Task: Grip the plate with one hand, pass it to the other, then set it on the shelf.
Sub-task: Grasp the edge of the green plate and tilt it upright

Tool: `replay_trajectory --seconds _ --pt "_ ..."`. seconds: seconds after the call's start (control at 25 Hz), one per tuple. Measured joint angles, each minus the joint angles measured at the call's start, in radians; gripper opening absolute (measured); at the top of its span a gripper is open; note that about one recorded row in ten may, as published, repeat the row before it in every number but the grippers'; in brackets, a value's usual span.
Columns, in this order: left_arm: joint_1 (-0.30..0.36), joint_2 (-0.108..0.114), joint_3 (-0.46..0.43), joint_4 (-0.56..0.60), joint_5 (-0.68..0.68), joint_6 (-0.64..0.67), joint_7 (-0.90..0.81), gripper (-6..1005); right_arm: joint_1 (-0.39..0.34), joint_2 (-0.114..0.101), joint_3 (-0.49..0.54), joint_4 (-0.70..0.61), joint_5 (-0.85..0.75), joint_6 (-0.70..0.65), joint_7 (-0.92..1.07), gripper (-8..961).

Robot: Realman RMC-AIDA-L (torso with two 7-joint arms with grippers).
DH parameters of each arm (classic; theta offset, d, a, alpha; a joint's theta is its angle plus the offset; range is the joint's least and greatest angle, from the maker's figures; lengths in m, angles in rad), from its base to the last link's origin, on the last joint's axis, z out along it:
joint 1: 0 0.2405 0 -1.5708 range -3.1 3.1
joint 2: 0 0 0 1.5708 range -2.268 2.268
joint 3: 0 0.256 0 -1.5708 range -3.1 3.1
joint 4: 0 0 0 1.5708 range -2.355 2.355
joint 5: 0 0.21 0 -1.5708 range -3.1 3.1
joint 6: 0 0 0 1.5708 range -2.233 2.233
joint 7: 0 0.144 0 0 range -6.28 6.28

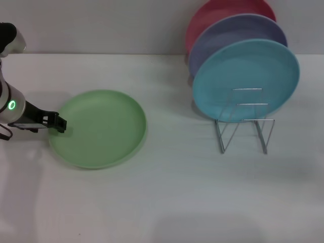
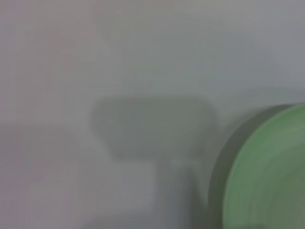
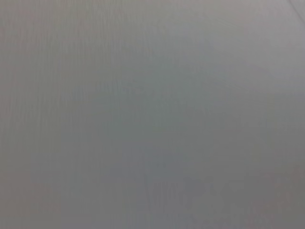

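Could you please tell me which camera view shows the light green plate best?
The head view: the whole light green plate lies flat on the table, with the left gripper at its rim. The left wrist view catches only an edge of it; the right wrist view shows none of it.

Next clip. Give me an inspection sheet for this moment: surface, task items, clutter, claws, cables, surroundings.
Surface: white table, nothing spilled on it.
Task items: green plate lies flat on the table's left half. Wire shelf stands on the right half; its front loops are free.
Clutter: turquoise plate, lavender plate and pink plate stand upright in a row, front to back, at the shelf.
Claws: left claw is at the green plate's left rim; whether it grips cannot be told. Right claw is out of sight; its wrist camera shows only bare surface.
Cables: a thin dark one under the left arm.
Surroundings: plain pale wall behind the table.
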Motion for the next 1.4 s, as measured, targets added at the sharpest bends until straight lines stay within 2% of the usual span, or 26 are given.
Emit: replay_trajectory --seconds 0.12,0.36,0.96,1.12,1.4 --pt "-0.008 0.000 -0.002 -0.019 0.000 0.008 0.004 660 -0.002 0.001 0.000 0.001 0.000 -0.001 0.000 503" --pt "-0.015 0.002 -0.004 -0.032 0.000 0.013 0.009 534 -0.003 0.003 0.000 0.004 0.000 -0.002 0.000 503" --pt "-0.035 0.003 -0.029 -0.075 0.000 0.019 0.029 524 -0.003 0.004 0.000 0.004 0.000 -0.002 0.000 503" --pt "-0.037 0.003 -0.029 -0.081 0.000 0.019 0.029 419 -0.003 0.004 0.000 0.004 0.000 -0.002 0.000 502" --pt "-0.038 0.004 -0.028 -0.086 0.000 0.019 0.038 339 -0.003 0.004 0.000 0.004 0.000 -0.002 0.000 504"
